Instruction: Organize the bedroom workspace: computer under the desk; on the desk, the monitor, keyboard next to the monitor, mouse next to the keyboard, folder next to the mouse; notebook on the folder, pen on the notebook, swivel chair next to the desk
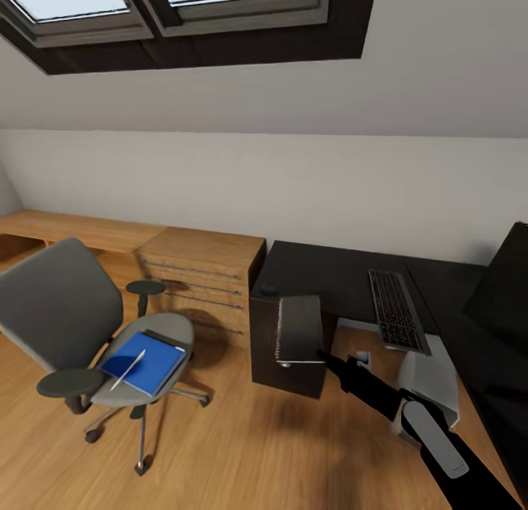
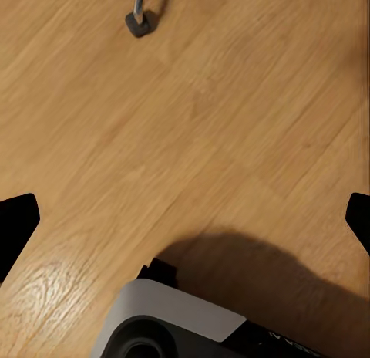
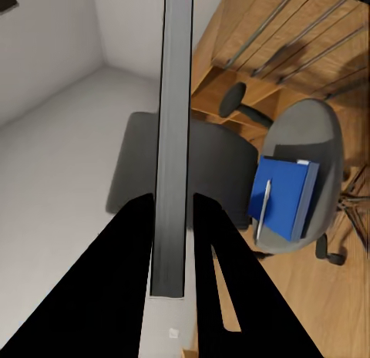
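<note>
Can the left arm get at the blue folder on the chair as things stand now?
Probably yes: the left pincer is open over bare floor, and the folder lies uncovered on the swivel chair seat, only the pen atop.

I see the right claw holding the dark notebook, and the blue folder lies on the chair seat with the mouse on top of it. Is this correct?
One detail is wrong. On the folder lies the pen, not a mouse; the head view shows it, thin and silvery-white. The rest holds: the right claw grips the notebook, and the folder rests on the swivel chair seat.
</note>
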Controlling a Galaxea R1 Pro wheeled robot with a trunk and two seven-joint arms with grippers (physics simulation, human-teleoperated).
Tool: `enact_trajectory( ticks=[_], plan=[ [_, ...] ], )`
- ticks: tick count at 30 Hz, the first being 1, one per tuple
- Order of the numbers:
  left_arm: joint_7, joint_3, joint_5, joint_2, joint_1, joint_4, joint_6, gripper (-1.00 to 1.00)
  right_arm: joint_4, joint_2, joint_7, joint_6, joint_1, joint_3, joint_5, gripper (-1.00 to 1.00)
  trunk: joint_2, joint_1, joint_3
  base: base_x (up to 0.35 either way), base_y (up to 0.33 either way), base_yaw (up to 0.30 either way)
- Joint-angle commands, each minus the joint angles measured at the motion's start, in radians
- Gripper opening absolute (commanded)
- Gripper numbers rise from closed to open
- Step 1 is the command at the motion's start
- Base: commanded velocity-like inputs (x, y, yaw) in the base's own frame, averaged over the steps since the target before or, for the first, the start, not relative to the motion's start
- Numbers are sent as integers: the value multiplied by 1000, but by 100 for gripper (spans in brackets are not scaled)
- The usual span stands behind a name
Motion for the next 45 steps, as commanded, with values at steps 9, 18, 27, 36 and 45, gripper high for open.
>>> enact_trajectory(
  ticks=[9, 18, 27, 36, 45],
  plan=[
    [8, -2, 6, 1, 0, -3, 3, 100, 42, 1, 30, 6, -1, -16, -42, -100, -1, 0, -1, 22, 0, -249],
    [7, -2, 5, 1, 0, -3, 3, 100, 77, 7, 43, 5, -1, -21, -59, -100, -1, 0, -1, 232, 0, -65],
    [7, -2, 5, 1, 0, -4, 2, 100, 87, 75, -6, 3, -1, -50, -77, -100, -1, 0, -1, 95, 0, -3],
    [7, -20, 5, 1, 0, -4, 2, 100, 87, 180, -217, -29, -1, -166, -85, -100, -1, 0, -1, 105, 0, 0],
    [8, -61, 5, 2, 0, -4, -18, 100, 88, 188, -236, -40, -1, -173, -86, -100, -1, 0, -1, 127, 0, 0]
  ],
)
